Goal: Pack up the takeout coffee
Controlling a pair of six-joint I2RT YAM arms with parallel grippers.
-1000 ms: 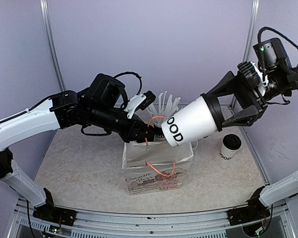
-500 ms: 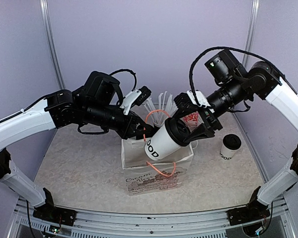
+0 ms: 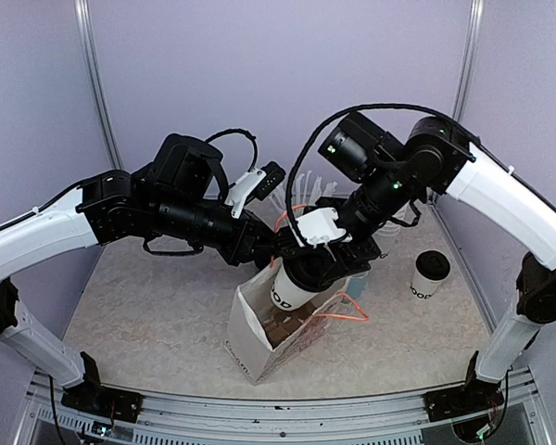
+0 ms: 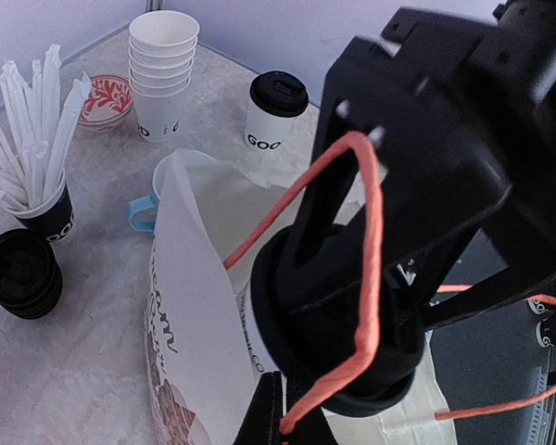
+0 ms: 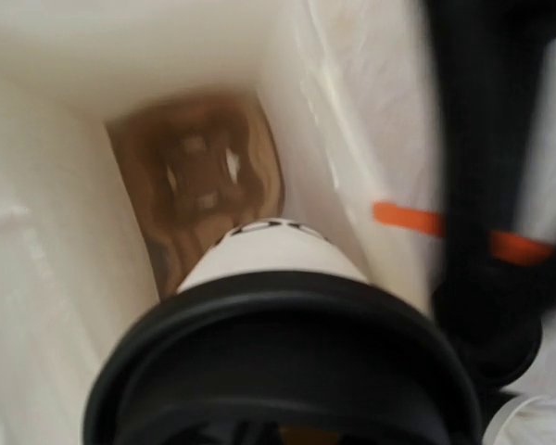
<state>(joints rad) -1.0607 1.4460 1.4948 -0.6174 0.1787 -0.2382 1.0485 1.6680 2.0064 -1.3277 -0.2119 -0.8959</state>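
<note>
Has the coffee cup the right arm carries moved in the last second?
Yes. The held cup swung left and down, away from the standing cup, and now pokes base-first into the paper bag.

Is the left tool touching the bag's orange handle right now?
Touching. The left wrist view shows the orange handle clamped in the shut left tool, its loop arching slack from the tips.
</note>
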